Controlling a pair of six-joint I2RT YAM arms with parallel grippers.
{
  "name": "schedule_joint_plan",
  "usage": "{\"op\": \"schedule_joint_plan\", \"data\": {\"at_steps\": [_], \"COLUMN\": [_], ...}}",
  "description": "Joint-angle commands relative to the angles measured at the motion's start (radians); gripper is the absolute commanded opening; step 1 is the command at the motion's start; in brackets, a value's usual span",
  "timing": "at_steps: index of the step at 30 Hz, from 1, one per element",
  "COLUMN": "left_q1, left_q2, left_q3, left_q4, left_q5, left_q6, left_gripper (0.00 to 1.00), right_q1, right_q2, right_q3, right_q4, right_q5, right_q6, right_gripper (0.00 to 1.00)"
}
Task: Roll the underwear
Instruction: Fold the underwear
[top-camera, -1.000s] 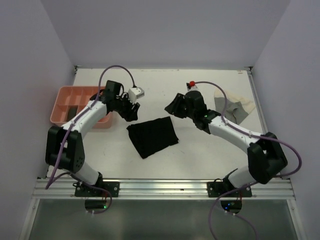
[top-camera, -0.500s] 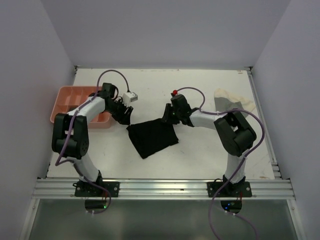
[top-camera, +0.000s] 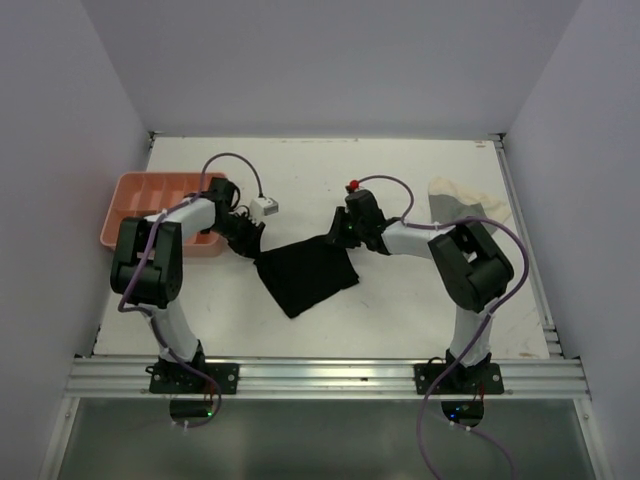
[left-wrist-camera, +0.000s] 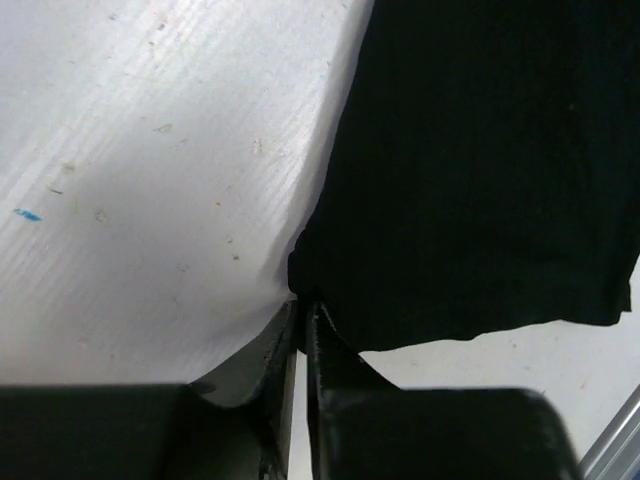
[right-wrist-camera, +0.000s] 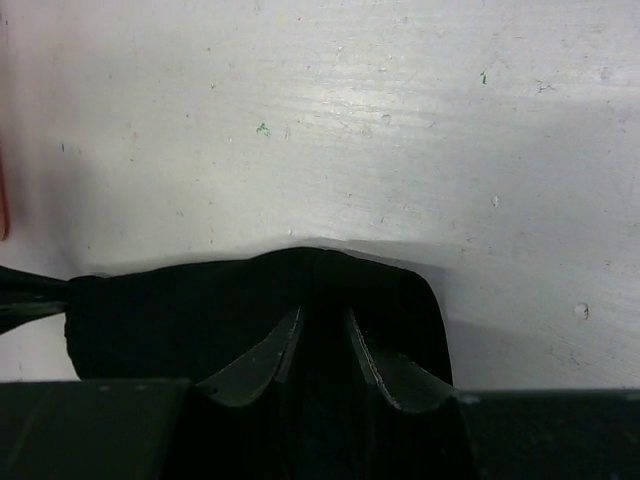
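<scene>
Both tools are now down at the far edge of the black underwear (top-camera: 306, 274), one at each end of it; a second ago they were near the cloth but not on it. The left tool (left-wrist-camera: 303, 312) has narrowed a lot in this time. In its wrist view the jaws are almost together with the corner of the cloth pinched at their tips, so I judge it is grasping this corner. The right tool (right-wrist-camera: 324, 335) has also narrowed, but its fingers (right-wrist-camera: 268, 362) stand a little apart, pressed into a raised bump of black cloth; whether they really hold it I cannot tell. The garment itself has not moved: it lies flat and unrolled in the middle of the counter (top-camera: 400, 310), turned only a little. A cream underwear (top-camera: 465, 205) lies at the far right, and the pink tray (top-camera: 130, 205) stands at the left. In my judgement the reaching is finished and the gripping is under way, so rolling toward the near side can come next; no turn is made yet.
</scene>
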Motion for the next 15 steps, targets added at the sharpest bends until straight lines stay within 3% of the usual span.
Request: {"op": "schedule_joint_plan", "data": {"at_steps": [1,2,11,13,14,15], "left_q1": [0.0,0.001,0.001,0.001,0.001,0.001], "left_q2": [0.038,0.044,0.017,0.001,-0.031,-0.054], "left_q3": [0.024,0.031,0.084,0.107,0.123,0.126], "left_q4": [0.009,0.014,0.054,0.037,0.034,0.052], "left_q5": [0.034,0.028,-0.058,-0.03,0.005,0.02], "left_q6": [0.016,0.014,-0.015,0.003,0.017,0.019], "left_gripper": [0.08,0.0,0.0,0.12,0.31,0.37], "right_q1": [-0.032,-0.039,-0.053,-0.052,-0.052,-0.052], "right_q2": [-0.007,-0.015,-0.142,-0.197,-0.22,-0.252], "right_q3": [-0.069,-0.083,-0.227,-0.261,-0.273,-0.295], "right_q4": [-0.049,-0.048,-0.013,0.026,0.067,0.081], "right_q5": [0.057,0.057,0.034,-0.015,-0.051,-0.061], "right_q6": [0.006,0.009,0.046,0.069,0.077,0.089], "right_gripper": [0.26,0.26,0.26,0.29,0.31,0.32]}}
